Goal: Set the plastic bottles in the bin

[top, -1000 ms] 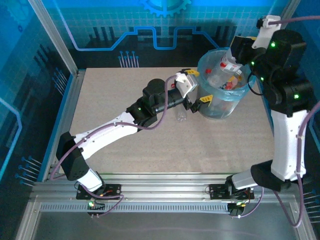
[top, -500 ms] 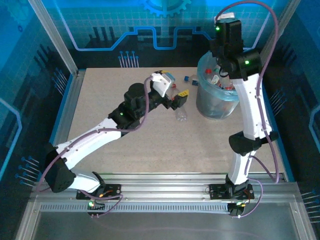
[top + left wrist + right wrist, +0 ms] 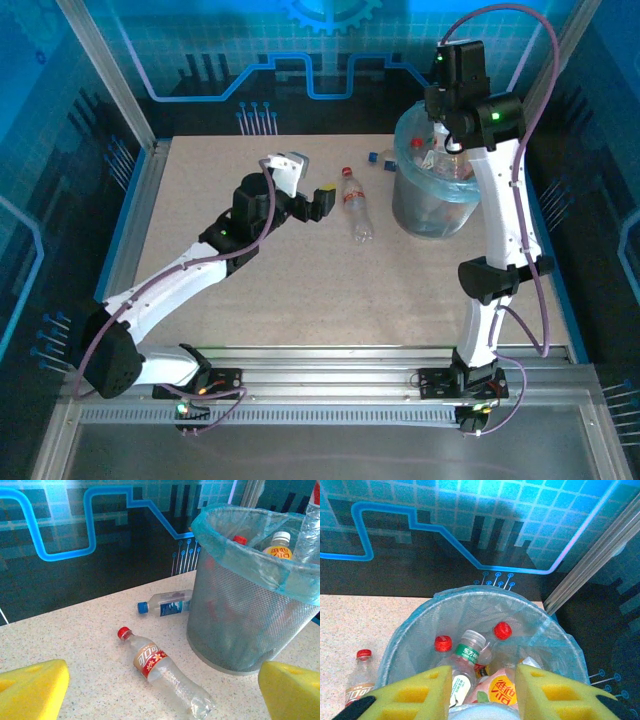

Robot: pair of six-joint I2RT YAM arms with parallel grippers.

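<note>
One plastic bottle (image 3: 162, 670) with a red cap and a red-and-tan label lies on the table (image 3: 250, 280) left of the bin (image 3: 432, 205). It also shows as the red-capped bottle (image 3: 356, 207). A blue-capped bottle (image 3: 165, 603) lies behind it against the bin's base. My left gripper (image 3: 315, 182) hovers open just left of the red-capped bottle and holds nothing. My right gripper (image 3: 484, 690) hangs over the bin's mouth, shut on a clear bottle (image 3: 309, 527) that hangs upright. Several bottles (image 3: 470, 655) lie inside the bin (image 3: 420, 630).
The bin stands at the back right corner of the table, close to the right frame post (image 3: 560, 60). A metal rail (image 3: 140, 220) borders the table's left side. Bare tabletop spreads in front of the bin and across the left half.
My left gripper has drawn back to the left, away from the bin, uncovering the red-capped bottle. My right arm swung left along the bin's right side, then held still over its mouth.
</note>
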